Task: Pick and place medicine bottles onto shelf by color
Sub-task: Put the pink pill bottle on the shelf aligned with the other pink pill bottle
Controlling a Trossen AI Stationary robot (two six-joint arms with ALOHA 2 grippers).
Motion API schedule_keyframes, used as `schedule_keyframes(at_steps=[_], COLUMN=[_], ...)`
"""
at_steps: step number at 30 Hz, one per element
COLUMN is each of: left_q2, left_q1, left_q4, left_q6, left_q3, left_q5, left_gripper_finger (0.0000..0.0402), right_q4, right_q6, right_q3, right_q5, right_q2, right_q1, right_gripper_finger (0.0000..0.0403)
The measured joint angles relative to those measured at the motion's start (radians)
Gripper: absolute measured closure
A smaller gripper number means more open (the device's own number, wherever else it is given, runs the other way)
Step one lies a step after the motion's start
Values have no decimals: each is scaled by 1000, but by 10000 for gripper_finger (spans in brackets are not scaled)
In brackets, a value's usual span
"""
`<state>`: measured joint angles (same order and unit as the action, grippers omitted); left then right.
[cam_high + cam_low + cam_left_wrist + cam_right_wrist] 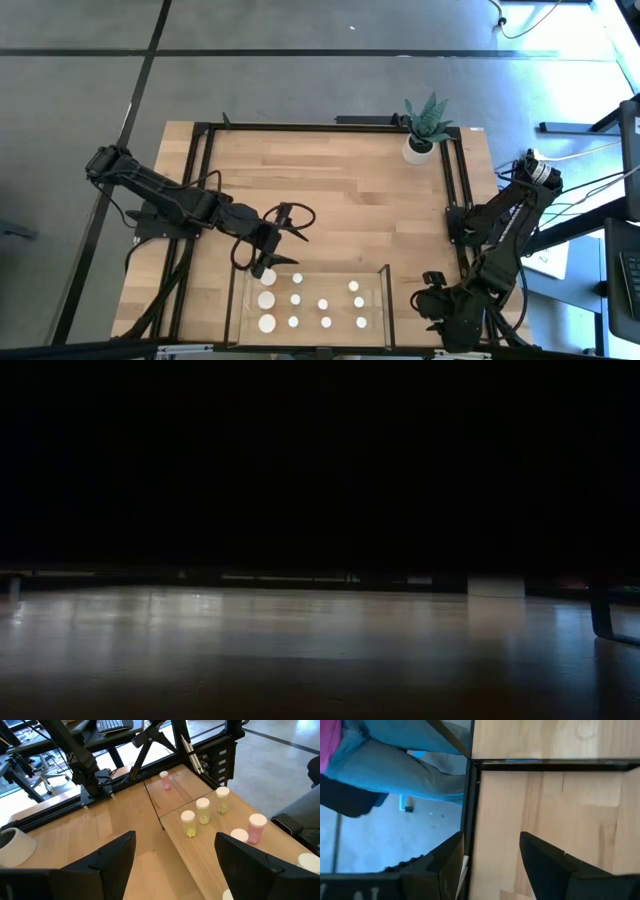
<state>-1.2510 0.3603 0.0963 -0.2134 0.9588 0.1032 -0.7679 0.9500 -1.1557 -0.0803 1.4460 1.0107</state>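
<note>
The medicine bottles stand upright in loose rows on the shelf, a light-wood board with thin dark frame bars on its short sides, lying at the near edge of the tabletop. From above they show as white caps, three wider ones down the left end and smaller ones spread to the right. Through my left wrist camera I can tell some bodies apart: a pink bottle with a white cap, three yellowish ones close together in a short line, and a small pink one well apart from them toward the shelf's far end. At the far right corner of the table sits a white plant pot with a spiky green plant. A dark metal frame runs around the work area, and the grey floor lies beyond it; the low view is nearly all dark, with only a stretch of table surface, the white pot and dark frame parts showing. My left gripper hangs over the left end of the shelf, high above the table, its fingers spread apart with nothing between them. My right gripper waits off the shelf's right end near the table's edge, its fingers also apart and empty; past it a person's leg in blue shows beyond the table.
</note>
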Motion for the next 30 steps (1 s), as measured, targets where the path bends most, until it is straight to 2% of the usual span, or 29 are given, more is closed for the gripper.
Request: schedule_keyframes(at_steps=[9,14,19,30], left_q2=[0,0,0,0], left_q1=[0,0,0,0], left_q4=[0,0,0,0], left_q6=[0,0,0,0], left_q3=[0,0,0,0], left_q5=[0,0,0,0], left_gripper_finger=[137,137,137,137], right_q4=[-30,-91,-107,-104], right_q6=[8,36,-5,-11], right_q3=[0,0,0,0], right_q5=[37,6,28,29], right_q2=[0,0,0,1], right_q1=[5,23,24,24], right_gripper_finger=[204,166,136,132])
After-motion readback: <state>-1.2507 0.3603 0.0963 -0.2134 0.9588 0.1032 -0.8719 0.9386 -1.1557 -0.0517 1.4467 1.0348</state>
